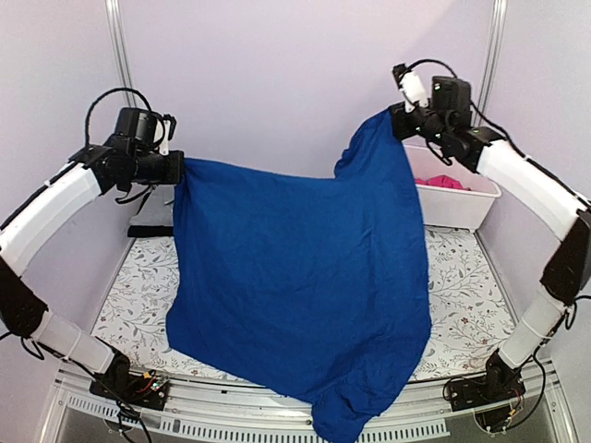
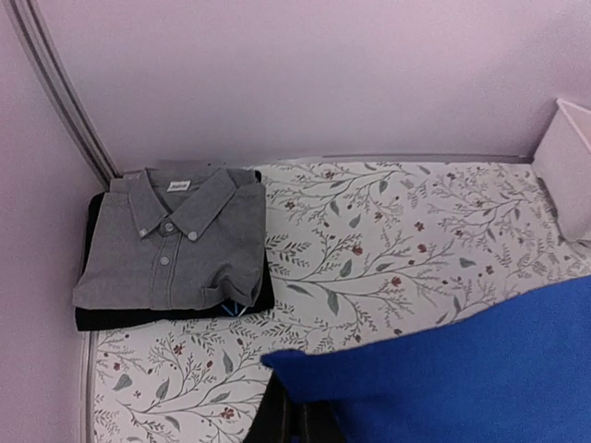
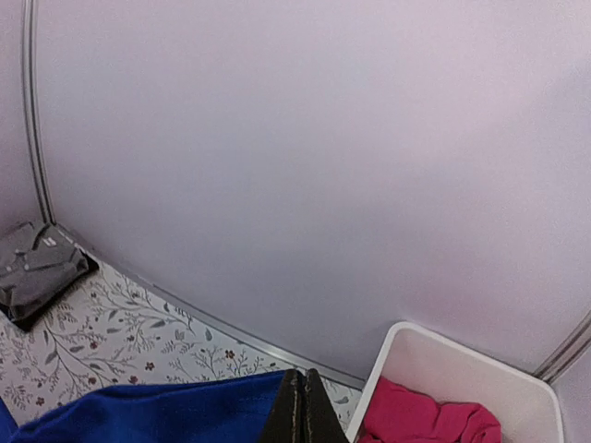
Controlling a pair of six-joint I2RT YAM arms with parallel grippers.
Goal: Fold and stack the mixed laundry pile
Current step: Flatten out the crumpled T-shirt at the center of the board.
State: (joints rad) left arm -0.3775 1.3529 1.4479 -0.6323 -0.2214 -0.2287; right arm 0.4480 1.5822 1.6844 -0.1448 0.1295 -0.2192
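Note:
Both arms hold a large royal-blue garment (image 1: 295, 277) spread in the air above the table. My left gripper (image 1: 177, 168) is shut on its upper left corner, also seen in the left wrist view (image 2: 295, 411). My right gripper (image 1: 399, 120) is shut on its upper right corner, higher up; its jaws press together in the right wrist view (image 3: 303, 411). The cloth's lower edge hangs past the table's near edge. A folded grey collared shirt (image 2: 175, 245) lies on a dark folded garment at the far left. A magenta-pink garment (image 3: 425, 420) lies in the white bin (image 1: 462, 198).
The white floral table covering (image 1: 462, 295) shows on both sides of the hanging cloth. The bin stands at the far right corner. Metal frame posts (image 1: 115, 46) and lilac walls close in the back and sides.

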